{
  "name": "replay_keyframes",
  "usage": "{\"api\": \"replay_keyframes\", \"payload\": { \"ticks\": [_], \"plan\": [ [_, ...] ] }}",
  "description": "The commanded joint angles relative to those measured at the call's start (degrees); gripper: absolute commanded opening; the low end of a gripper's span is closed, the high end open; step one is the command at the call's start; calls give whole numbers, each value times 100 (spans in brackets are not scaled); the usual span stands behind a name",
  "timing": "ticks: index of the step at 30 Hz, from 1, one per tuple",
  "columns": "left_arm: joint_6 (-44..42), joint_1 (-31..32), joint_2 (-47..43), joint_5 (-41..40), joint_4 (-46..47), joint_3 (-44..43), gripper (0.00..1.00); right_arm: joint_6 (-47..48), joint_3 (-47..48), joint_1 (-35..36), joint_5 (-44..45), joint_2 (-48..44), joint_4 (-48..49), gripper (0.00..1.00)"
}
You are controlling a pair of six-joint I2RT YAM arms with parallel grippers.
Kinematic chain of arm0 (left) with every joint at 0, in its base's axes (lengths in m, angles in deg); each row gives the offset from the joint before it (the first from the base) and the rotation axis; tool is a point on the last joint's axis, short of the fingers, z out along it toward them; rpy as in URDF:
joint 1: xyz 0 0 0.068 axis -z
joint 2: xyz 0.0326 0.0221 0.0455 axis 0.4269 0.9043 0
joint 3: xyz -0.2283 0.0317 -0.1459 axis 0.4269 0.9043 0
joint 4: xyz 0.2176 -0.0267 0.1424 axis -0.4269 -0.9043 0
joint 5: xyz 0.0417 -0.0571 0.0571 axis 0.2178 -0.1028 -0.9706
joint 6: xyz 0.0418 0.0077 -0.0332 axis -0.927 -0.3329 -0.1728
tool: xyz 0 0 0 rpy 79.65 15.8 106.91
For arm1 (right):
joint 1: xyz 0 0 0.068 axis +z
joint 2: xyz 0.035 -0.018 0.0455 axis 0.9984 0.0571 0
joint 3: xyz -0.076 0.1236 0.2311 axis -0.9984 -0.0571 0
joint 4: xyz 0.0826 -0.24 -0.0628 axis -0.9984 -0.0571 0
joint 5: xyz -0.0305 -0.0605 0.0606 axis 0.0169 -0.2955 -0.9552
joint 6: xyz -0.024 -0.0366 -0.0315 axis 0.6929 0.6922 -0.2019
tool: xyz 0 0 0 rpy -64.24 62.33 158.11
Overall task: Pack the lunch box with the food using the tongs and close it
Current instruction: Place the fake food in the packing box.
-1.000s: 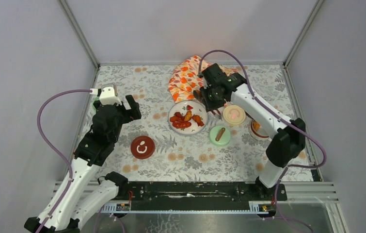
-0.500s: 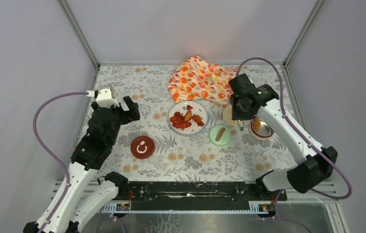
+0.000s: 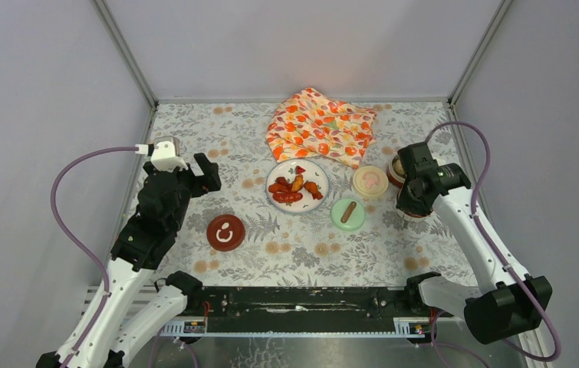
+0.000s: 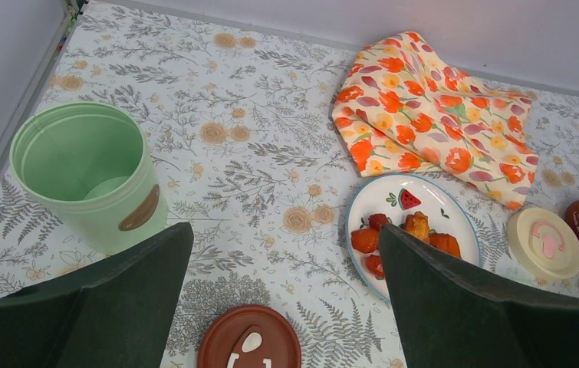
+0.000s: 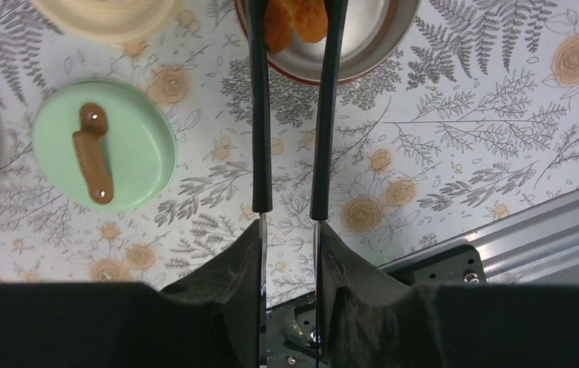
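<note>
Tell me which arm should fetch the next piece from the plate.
Right. The right gripper holds the tongs, tips over the steel bowl; the left gripper is open and empty beside the mint-green pot.

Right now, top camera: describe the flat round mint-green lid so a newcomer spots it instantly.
Start at the orange flower-patterned cloth at the far edge of the table; just in front of it sits the round white plate. The flat round mint-green lid lies right of that plate, in front of the round cream lid. Only it has a brown strap handle across its top.
</note>
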State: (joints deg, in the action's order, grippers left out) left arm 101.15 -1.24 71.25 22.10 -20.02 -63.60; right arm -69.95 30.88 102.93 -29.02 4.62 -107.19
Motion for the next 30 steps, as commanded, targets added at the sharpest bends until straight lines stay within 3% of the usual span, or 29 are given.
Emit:
{"api": "replay_keyframes", "payload": {
  "ticks": [1, 9, 23, 30],
  "plan": [
    [-61, 40, -51, -60, 218, 56, 98, -266, -323, -371, 22, -251, 471, 5],
    [-69, 49, -35, -74, 226, 73, 99, -251, -1068, -951, -341, -269, 1014, 7],
    [-69, 49, 58, -80, 246, 82, 98, -234, -1221, -1111, -241, -430, 1129, 44],
    [-62, 19, 194, -71, 245, 63, 99, -90, -968, -1111, -167, -784, 874, 48]
  ]
}}
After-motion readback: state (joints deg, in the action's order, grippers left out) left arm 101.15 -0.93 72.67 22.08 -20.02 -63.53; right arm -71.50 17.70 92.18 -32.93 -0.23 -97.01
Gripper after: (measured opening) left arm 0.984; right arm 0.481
